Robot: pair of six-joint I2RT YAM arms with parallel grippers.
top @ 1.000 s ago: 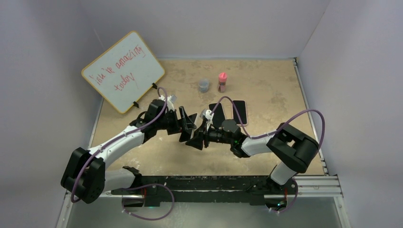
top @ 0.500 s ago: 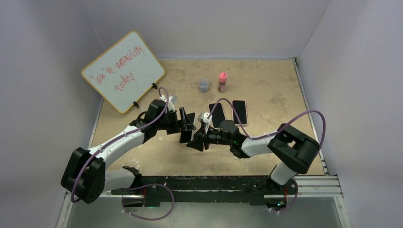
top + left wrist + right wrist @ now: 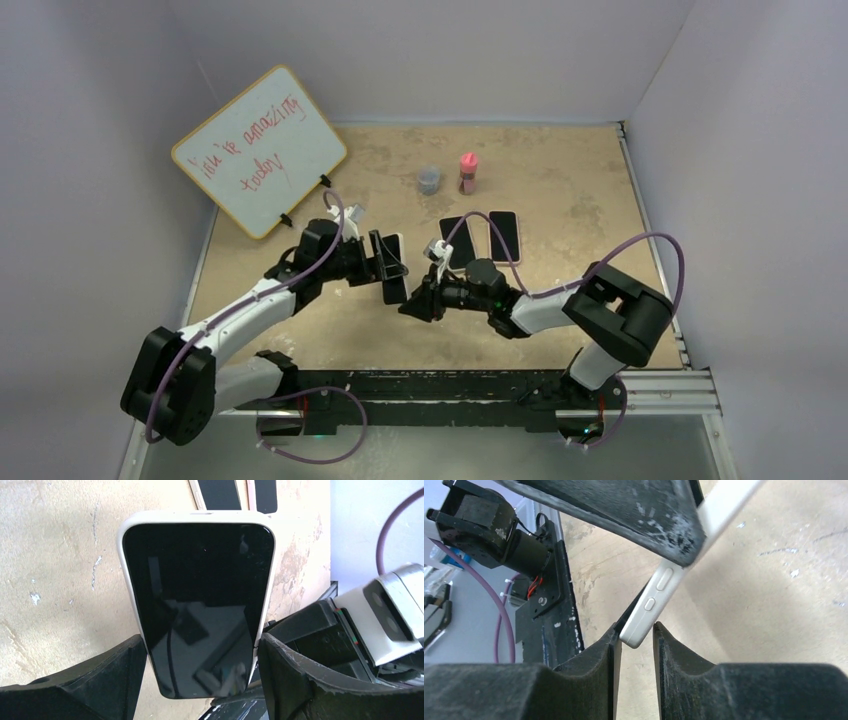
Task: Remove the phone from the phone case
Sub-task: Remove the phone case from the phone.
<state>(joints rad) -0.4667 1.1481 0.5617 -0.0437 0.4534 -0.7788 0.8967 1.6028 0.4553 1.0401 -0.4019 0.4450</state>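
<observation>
The phone [image 3: 200, 605], dark screen facing the left wrist camera, sits in a white phone case [image 3: 195, 515]. My left gripper [image 3: 201, 642] is shut on the case's two long sides and holds it above the table [image 3: 560, 180]. In the top view the cased phone [image 3: 394, 268] is held tilted, screen up, between both arms. My right gripper [image 3: 636, 630] has narrowed onto the case's lower corner [image 3: 644, 625], with a fingertip [image 3: 596, 655] against the screen side and the other against the back. The case's side buttons [image 3: 663, 580] show in the right wrist view.
Two dark phone-shaped slabs [image 3: 458, 242] [image 3: 504, 235] lie flat behind the grippers. A grey cup [image 3: 429, 180] and a pink bottle [image 3: 467, 172] stand farther back. A whiteboard [image 3: 258, 150] with red writing leans at the back left. The black rail [image 3: 450, 385] runs along the near edge.
My right gripper's jaws have narrowed from wide apart to pinch the case's lower corner. The left gripper drew the cased phone slightly left and turned it more upright.
</observation>
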